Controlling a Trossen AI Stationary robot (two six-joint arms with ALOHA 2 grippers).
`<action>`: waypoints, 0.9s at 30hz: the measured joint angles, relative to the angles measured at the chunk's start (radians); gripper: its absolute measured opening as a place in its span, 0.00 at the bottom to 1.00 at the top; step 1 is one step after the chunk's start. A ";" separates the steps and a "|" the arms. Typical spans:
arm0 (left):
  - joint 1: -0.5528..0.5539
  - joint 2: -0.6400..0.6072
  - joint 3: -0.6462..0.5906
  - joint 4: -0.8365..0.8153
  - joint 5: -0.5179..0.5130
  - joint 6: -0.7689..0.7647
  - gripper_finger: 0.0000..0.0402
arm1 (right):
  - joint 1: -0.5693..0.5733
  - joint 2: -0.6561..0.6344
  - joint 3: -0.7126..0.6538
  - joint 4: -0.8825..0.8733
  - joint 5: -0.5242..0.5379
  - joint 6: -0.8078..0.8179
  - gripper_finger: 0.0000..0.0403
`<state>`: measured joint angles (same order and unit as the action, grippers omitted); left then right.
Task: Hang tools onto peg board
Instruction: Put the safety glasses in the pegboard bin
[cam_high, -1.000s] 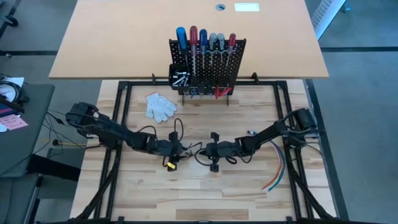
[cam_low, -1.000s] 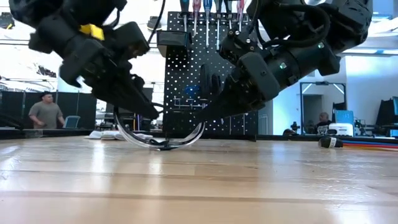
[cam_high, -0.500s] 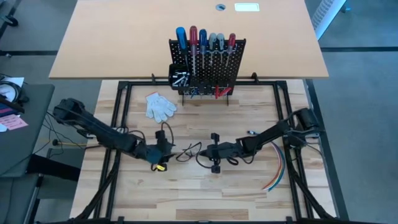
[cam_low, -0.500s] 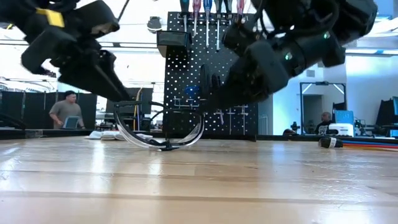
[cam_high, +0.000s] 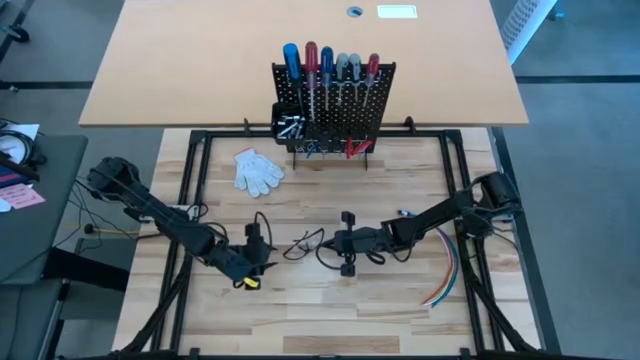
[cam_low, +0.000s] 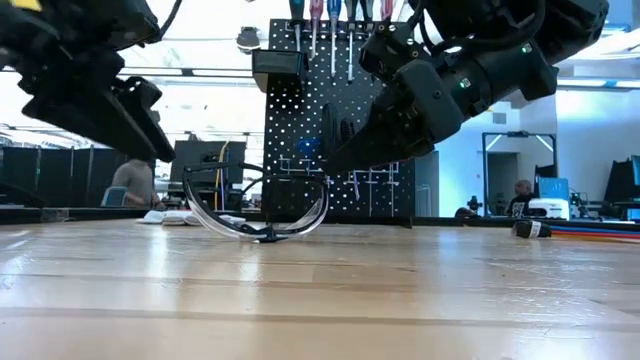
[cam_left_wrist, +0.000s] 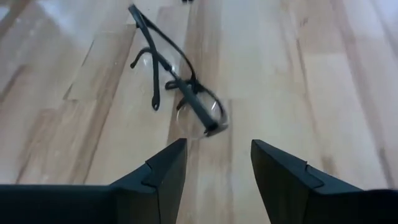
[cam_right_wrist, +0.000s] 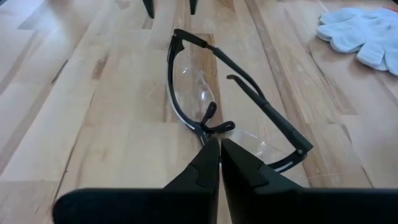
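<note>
Two pincers flank clear safety glasses (cam_high: 305, 243) on the table (cam_high: 330, 300): left pincer (cam_high: 262, 247) open, right pincer (cam_high: 328, 243) closed near their frame.

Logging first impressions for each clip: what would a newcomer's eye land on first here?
Probably the clear safety glasses lying on the wooden table between both arms, an odd item for this job. The right gripper is shut near their frame, while the left gripper is open and apart from them. Behind, the peg board already carries a row of screwdrivers.
</note>
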<state>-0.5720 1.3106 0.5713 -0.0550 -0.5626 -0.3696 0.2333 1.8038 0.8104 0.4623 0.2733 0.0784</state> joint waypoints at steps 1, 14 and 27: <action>0.000 0.000 0.000 0.012 -0.001 -0.016 0.43 | 0.001 0.000 0.000 0.000 0.000 0.000 0.06; 0.131 0.042 0.000 0.140 0.096 -0.110 0.43 | 0.002 0.000 0.000 -0.007 -0.001 0.001 0.06; 0.196 0.187 0.013 0.245 0.245 -0.114 0.33 | 0.009 0.001 0.000 -0.016 -0.002 0.002 0.06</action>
<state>-0.3756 1.4979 0.5842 0.1902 -0.3176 -0.4831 0.2424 1.8046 0.8104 0.4461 0.2718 0.0803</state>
